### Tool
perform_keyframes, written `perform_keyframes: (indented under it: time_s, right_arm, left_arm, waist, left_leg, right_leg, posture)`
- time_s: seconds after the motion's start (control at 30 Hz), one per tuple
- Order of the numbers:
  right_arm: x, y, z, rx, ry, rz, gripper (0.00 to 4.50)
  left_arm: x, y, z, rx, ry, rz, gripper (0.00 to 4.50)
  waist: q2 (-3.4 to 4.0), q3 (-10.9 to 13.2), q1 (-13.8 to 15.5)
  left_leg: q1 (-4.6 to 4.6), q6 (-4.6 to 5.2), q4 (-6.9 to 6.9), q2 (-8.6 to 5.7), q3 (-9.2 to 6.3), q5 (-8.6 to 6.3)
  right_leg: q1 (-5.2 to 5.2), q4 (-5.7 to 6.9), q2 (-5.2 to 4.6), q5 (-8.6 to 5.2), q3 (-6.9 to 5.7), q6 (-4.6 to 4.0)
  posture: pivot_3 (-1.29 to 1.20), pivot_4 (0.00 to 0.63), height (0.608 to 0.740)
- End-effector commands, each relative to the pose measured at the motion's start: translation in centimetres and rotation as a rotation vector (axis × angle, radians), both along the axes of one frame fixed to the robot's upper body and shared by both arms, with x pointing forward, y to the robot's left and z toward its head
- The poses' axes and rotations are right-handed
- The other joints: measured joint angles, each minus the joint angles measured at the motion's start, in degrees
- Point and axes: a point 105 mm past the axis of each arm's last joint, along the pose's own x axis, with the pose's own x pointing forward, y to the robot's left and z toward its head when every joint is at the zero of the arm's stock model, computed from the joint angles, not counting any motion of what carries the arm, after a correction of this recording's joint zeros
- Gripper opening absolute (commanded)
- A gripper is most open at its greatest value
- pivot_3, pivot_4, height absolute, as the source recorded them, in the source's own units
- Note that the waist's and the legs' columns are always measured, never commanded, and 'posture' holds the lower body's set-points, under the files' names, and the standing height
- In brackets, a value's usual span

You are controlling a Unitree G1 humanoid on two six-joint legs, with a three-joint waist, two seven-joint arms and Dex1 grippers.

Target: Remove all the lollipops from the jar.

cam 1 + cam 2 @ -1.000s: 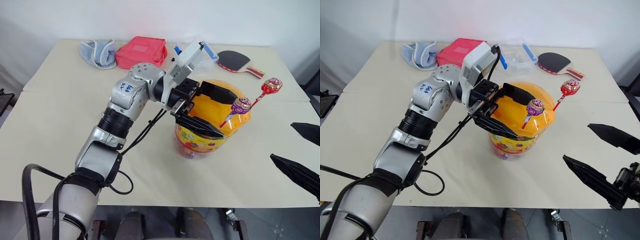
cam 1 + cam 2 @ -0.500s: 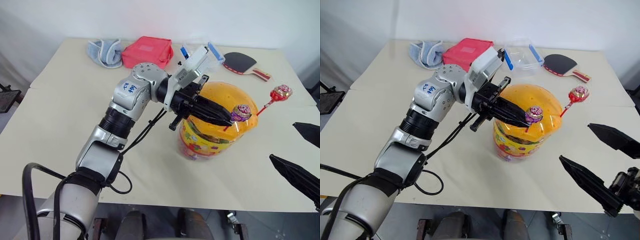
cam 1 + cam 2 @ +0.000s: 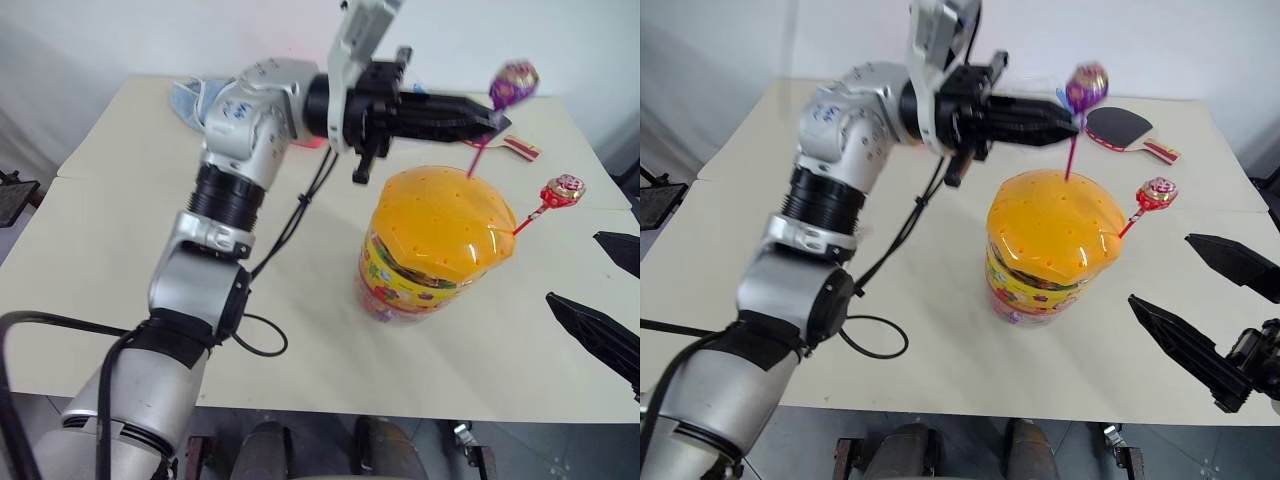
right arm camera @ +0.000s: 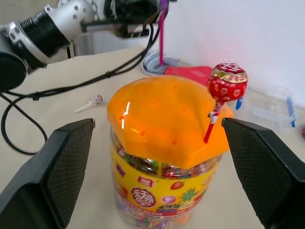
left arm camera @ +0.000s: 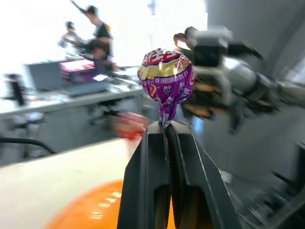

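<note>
1. Left hand (image 3: 497, 116): pinched fully shut on the stick of the purple lollipop (image 3: 513, 82), just under its foil head, and held level above the jar (image 3: 437, 245). Stick tip hanging right over the domed orange lid (image 3: 1055, 221), seemingly just clear of its holes.
2. Risk here: thin stick gripped at the very fingertips, so a sharp swing could let it pivot or slip out, dropping onto the lid or rolling off the worktop (image 3: 120, 230).
3. Further risk: sideways travel before the tip is fully clear could snag a hole and tip the jar.
4. Below and to the right of the left hand: red lollipop (image 3: 562, 190) leaning out of the lid's right edge on its red stick. Easily knocked by a careless pass.
5. Pink lollipop (image 4: 97, 99): lying on the worktop beyond the jar, seen from the right wrist.
6. Right hand (image 3: 1215, 320): spread wide, holding nothing, low and right of the jar, red lollipop between its fingers' line of sight.
</note>
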Motion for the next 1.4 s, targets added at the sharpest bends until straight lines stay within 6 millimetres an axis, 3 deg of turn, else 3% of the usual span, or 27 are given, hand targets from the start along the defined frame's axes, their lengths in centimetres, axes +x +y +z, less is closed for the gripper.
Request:
perform_keyframes:
  time_s: [0.03,0.2,0.33,0.4,0.43,0.5,0.7,0.87,0.9,1.13,1.4]
  right_arm:
    - [-0.1,-0.1,0.4,-0.010,-0.016,0.005,4.50]
    - [0.0,-0.6,0.6,-0.021,-0.006,0.010,4.50]
    - [0.5,-0.8,0.6,-0.027,0.004,0.023,4.50]
    - [0.9,-0.8,0.5,-0.034,0.013,0.037,4.50]
    - [1.2,-0.8,0.4,-0.032,0.014,0.046,4.50]
    - [1.6,-0.7,0.4,-0.029,0.015,0.059,4.50]
    - [2.4,-0.4,0.3,-0.034,0.017,0.095,4.50]
    - [2.4,-0.5,0.3,-0.040,0.023,0.091,4.50]
    - [2.3,-0.5,0.3,-0.041,0.024,0.089,4.50]
    - [1.8,-0.8,0.5,-0.051,0.028,0.068,4.50]
    - [1.5,-1.7,0.5,-0.063,0.043,0.002,4.50]
  left_arm:
    - [3.1,2.3,1.2,0.050,0.022,0.263,0.03]
    - [6.9,7.2,-0.6,0.208,0.163,0.639,0.03]
    - [9.1,11.7,-4.6,0.361,0.340,0.907,0.03]
    - [10.2,14.3,-7.8,0.465,0.419,1.075,0.03]
    - [10.1,16.1,-10.6,0.565,0.463,1.134,0.03]
    - [9.3,17.9,-14.0,0.690,0.515,1.166,0.03]
    - [7.9,19.4,-18.0,0.860,0.634,1.237,0.03]
    - [7.2,19.3,-18.0,0.853,0.694,1.209,0.03]
    - [7.2,19.1,-17.7,0.838,0.710,1.199,0.23]
    - [7.1,18.7,-15.0,0.785,0.655,1.185,2.20]
    - [6.7,18.4,-10.5,0.662,0.529,1.116,4.48]
  waist:
    - [0.00,0.00,-0.32]
    - [0.00,0.00,-0.79]
    - [0.00,0.00,-1.02]
    - [0.00,0.00,-1.06]
    - [0.00,0.00,-1.17]
    - [0.00,0.00,-1.57]
    - [-0.29,0.17,-1.11]
    - [-0.29,0.17,-1.25]
    - [-0.29,0.17,-1.29]
    - [-0.29,0.17,-1.32]
    - [-0.29,0.16,-1.33]
  left_leg:
    - [0.01,0.00,-0.02,0.00,0.00,0.00]
    - [0.02,-0.01,-0.08,0.00,0.00,0.01]
    - [-0.01,-0.01,-0.08,0.00,0.00,0.00]
    - [-0.01,-0.01,-0.09,0.00,0.00,0.00]
    - [0.00,-0.01,-0.08,0.00,0.00,0.01]
    - [0.03,-0.02,-0.08,-0.01,0.04,0.01]
    - [-0.18,-0.11,0.02,0.05,0.01,0.06]
    - [-0.16,-0.10,-0.01,0.01,0.02,0.05]
    - [-0.16,-0.10,-0.01,0.01,0.03,0.05]
    - [-0.14,-0.10,0.00,0.01,0.03,0.05]
    - [-0.11,-0.10,0.00,0.01,0.03,0.05]
  right_leg:
    - [-0.01,-0.01,0.01,0.00,0.00,0.00]
    - [-0.03,0.03,0.01,0.00,0.00,0.00]
    - [-0.05,0.02,0.00,0.00,0.00,0.00]
    - [-0.05,0.02,0.00,0.00,0.00,0.00]
    - [-0.04,0.02,0.00,0.00,0.00,0.00]
    - [-0.05,0.06,-0.02,0.00,0.03,0.00]
    - [-0.30,0.20,0.02,-0.03,0.04,-0.04]
    - [-0.27,0.18,0.00,-0.02,0.04,-0.04]
    - [-0.27,0.19,0.00,-0.03,0.05,-0.04]
    - [-0.27,0.20,-0.01,-0.02,0.05,-0.04]
    - [-0.26,0.21,-0.01,-0.02,0.06,-0.04]
  posture:
    - [0.00,0.150,0.740]
    - [0.00,0.150,0.740]
    - [0.00,0.150,0.740]
    - [0.00,0.150,0.740]
    - [0.00,0.150,0.740]
    - [0.00,0.150,0.740]
    - [0.00,0.150,0.740]
    - [0.00,0.150,0.740]
    - [0.00,0.150,0.740]
    - [0.00,0.150,0.740]
    - [0.00,0.150,0.740]
